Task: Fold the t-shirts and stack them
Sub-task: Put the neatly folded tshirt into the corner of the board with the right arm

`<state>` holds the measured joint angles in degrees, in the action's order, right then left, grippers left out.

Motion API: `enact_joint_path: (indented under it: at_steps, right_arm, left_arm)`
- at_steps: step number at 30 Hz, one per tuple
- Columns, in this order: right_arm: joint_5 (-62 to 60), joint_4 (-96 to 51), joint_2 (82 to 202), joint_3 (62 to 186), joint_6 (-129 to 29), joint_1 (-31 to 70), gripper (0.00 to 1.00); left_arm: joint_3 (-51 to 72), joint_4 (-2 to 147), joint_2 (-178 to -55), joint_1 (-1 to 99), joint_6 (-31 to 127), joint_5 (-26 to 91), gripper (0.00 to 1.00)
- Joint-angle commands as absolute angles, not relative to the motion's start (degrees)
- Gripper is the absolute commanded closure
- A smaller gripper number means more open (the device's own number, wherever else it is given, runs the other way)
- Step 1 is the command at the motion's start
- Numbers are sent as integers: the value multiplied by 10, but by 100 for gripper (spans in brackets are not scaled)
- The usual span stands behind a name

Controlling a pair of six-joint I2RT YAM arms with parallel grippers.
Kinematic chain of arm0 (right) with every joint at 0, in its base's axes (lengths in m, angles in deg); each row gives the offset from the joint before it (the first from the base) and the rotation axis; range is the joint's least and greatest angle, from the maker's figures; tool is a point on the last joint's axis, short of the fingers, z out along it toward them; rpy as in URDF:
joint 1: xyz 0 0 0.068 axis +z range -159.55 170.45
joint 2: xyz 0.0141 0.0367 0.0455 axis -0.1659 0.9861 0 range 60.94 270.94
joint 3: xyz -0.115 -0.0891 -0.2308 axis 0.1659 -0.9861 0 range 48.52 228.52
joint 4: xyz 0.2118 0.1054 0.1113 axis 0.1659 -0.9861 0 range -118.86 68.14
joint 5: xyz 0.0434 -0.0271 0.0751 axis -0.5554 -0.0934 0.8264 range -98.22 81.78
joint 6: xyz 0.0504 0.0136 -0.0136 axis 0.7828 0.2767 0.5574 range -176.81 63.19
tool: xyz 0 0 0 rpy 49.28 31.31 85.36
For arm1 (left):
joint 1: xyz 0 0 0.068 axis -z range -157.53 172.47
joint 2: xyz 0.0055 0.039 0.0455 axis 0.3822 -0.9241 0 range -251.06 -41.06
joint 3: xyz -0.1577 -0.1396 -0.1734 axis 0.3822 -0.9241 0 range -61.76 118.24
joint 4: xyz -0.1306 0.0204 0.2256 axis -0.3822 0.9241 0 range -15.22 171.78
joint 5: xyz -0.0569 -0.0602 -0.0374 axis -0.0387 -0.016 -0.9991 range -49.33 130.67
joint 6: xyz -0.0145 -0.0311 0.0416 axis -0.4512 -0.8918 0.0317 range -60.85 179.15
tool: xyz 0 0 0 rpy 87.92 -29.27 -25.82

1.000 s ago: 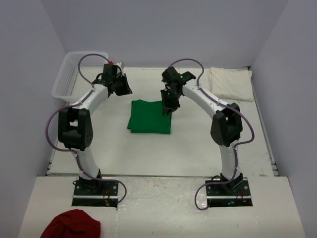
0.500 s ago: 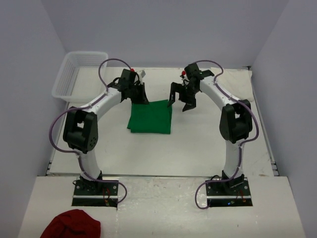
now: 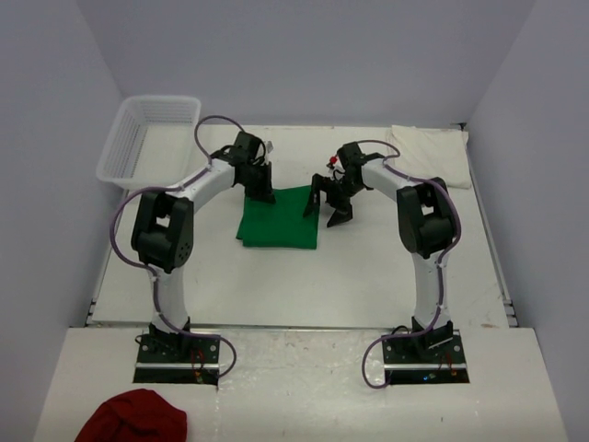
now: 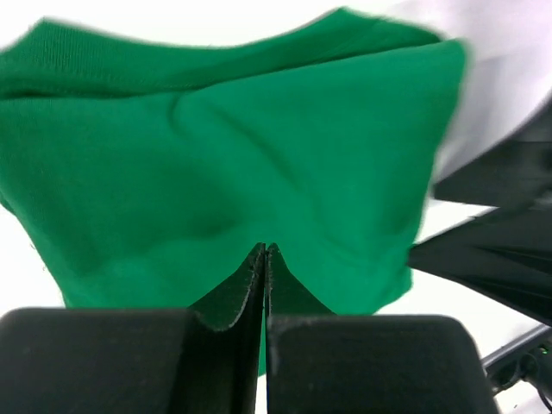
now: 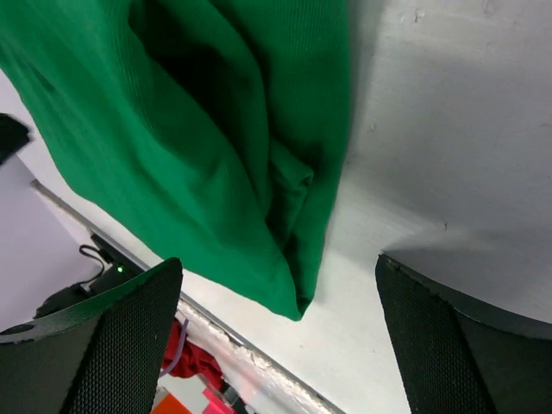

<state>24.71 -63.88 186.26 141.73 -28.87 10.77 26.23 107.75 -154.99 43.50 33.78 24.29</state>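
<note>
The green t-shirt (image 3: 278,218) lies folded into a rectangle in the middle of the table. My left gripper (image 3: 260,191) is shut at its far left corner; in the left wrist view the closed tips (image 4: 265,251) point at the green t-shirt (image 4: 224,164) with no cloth between them. My right gripper (image 3: 328,208) stands open at the shirt's right edge. In the right wrist view its two fingers (image 5: 129,336) straddle a folded corner of the green t-shirt (image 5: 198,129) without touching it. The cream-white t-shirt (image 3: 428,154) lies folded at the back right.
A white plastic basket (image 3: 147,136) stands at the back left corner. A dark red cloth (image 3: 133,419) lies on the near ledge by the left arm's base. Grey walls close in the table on three sides.
Both arms have come down to the green t-shirt. The right gripper has opened wide. The left gripper stayed shut and moved to the shirt's far left corner.
</note>
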Motion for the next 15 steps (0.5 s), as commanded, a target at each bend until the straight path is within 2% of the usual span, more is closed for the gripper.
enact_joint_path:
  at_steps: [1, 15]
  right_arm:
    - [242, -604, 1864, 1412, -284, 107, 6]
    - [205, -639, 1886, 1434, -274, 110, 6]
  left_arm:
    - [282, 1119, -1579, 433, 339, 269, 100]
    - [285, 1117, -1638, 433, 327, 279, 100]
